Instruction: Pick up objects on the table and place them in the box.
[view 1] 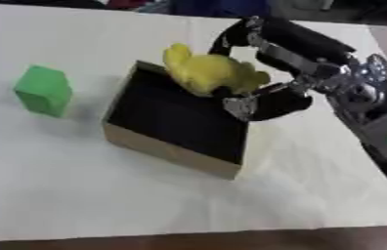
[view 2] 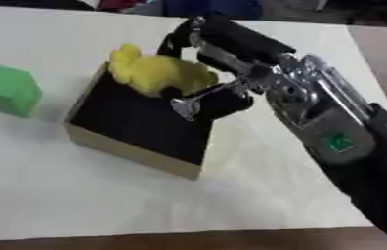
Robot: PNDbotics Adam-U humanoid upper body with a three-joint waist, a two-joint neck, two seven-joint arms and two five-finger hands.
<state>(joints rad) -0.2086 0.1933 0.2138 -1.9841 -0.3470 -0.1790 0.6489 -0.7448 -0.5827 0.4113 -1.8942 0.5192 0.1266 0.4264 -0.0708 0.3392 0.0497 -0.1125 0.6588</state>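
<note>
A yellow soft toy [view 1: 207, 72] hangs over the far right corner of the box [view 1: 167, 150], a tan box with a black inside. My right hand [view 1: 269, 100] comes in from the right and is shut on the toy, its fingers curled round the toy's right side above the box's far edge. A green cube [view 1: 45, 90] stands on the white table to the left of the box, apart from it. My left hand shows in neither view.
The white tabletop [view 1: 77, 195] spreads round the box, with its front edge near the bottom of the view. My right forearm [view 2: 342, 141] crosses the table's right side. Dark things lie along the far edge.
</note>
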